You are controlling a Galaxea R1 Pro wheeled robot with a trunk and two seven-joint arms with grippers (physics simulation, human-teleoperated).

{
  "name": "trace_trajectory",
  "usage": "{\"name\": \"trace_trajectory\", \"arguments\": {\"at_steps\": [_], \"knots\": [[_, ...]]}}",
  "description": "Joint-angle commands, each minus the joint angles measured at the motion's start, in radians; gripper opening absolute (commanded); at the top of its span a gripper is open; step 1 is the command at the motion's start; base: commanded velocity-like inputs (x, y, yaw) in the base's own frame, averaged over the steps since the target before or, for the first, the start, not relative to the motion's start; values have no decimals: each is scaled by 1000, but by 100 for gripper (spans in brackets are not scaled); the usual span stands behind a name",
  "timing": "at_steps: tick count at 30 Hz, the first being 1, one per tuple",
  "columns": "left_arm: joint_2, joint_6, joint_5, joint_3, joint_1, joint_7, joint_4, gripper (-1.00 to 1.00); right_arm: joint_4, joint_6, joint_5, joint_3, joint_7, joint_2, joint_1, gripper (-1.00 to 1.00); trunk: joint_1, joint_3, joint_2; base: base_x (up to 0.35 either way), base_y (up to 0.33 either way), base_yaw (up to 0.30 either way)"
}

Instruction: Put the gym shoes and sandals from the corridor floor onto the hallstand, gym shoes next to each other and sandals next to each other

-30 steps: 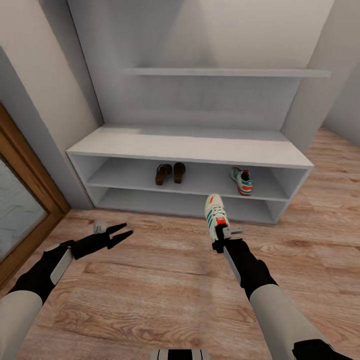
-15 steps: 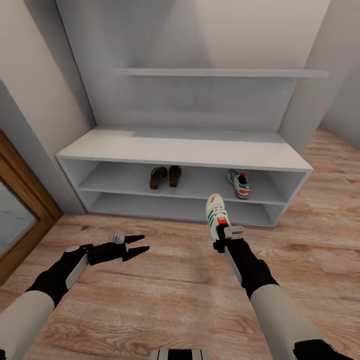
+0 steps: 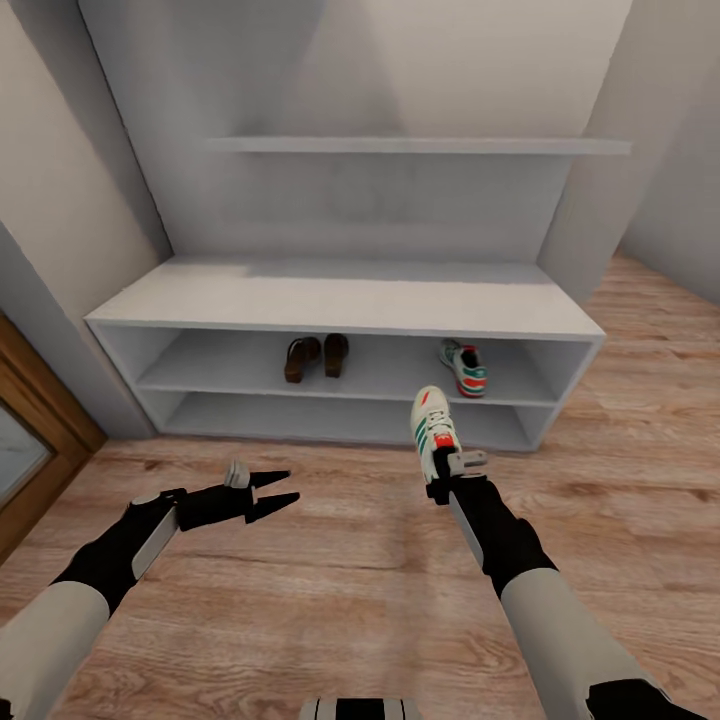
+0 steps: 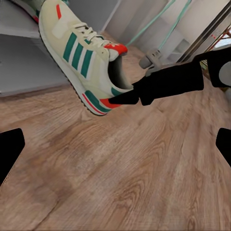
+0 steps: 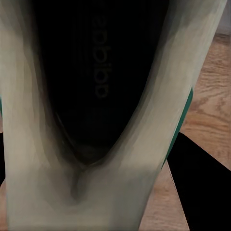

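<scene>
White sneaker (image 3: 432, 432) hangs pinched by its heel in my right gripper (image 3: 443, 478) just short of the hallstand (image 3: 340, 305), left gripper (image 3: 268, 493) spread and empty, and such a thin grip could let it twist loose onto the floor (image 3: 330, 590).

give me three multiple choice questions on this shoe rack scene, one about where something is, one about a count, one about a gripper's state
1. Where are the two sandals?
A. on the floor
B. on the hallstand's upper open shelf
C. on the top bench

2. How many gym shoes are on the rack?
A. none
B. one
C. two

3. What is the right gripper doing?
A. hanging open
B. resting on the floor
C. shut on a gym shoe

Answers:
1 B: both sandals sit side by side under the bench.
2 B: only one shelved gym shoe.
3 C: it pinches the heel of the held gym shoe above the floor.
</scene>
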Motion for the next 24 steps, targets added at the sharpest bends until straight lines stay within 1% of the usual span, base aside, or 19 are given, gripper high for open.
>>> {"name": "trace_trajectory", "arguments": {"at_steps": [1,6,9,10,11,12,14,15,17,20,22,24], "knots": [[1,11,11,-6,-1,-1,0,100,-1,7,10,2,0,0,0,-100,0,-1,0,221,-80,-1],[-5,11,13,-7,-1,0,13,100,-1,7,10,3,0,1,0,-100,0,-1,0,250,-134,-1],[-35,8,13,-7,-1,1,70,100,-1,7,10,3,0,1,0,-100,0,-1,0,79,-50,0],[-38,8,13,-7,-1,1,80,100,-1,7,10,3,0,1,0,-100,0,-1,0,38,-24,0],[-54,7,12,-8,0,1,121,100,-1,7,10,3,0,1,0,-100,0,-1,0,19,-12,0],[-68,7,12,-8,-1,0,143,100,-1,7,10,3,0,1,0,-100,0,-1,0,12,-8,0],[-93,6,12,-8,0,0,166,100,-1,7,10,3,0,1,0,-100,0,-1,0,7,-4,0],[-102,6,13,-8,2,-3,172,100,-1,7,10,3,0,1,0,-100,0,-1,0,3,-2,0],[-116,6,13,-8,13,-29,178,100,0,7,10,3,0,1,0,-100,0,-1,0,2,-1,0],[-128,6,13,-8,25,-107,182,100,-1,7,10,3,0,1,0,-100,0,-1,0,0,0,0],[-139,6,13,-8,27,-129,182,100,-1,7,10,3,0,1,0,-100,0,-1,0,0,0,0],[-156,6,13,-8,29,-138,183,100,-1,7,10,3,0,1,0,-100,0,-1,0,0,0,0]]}}
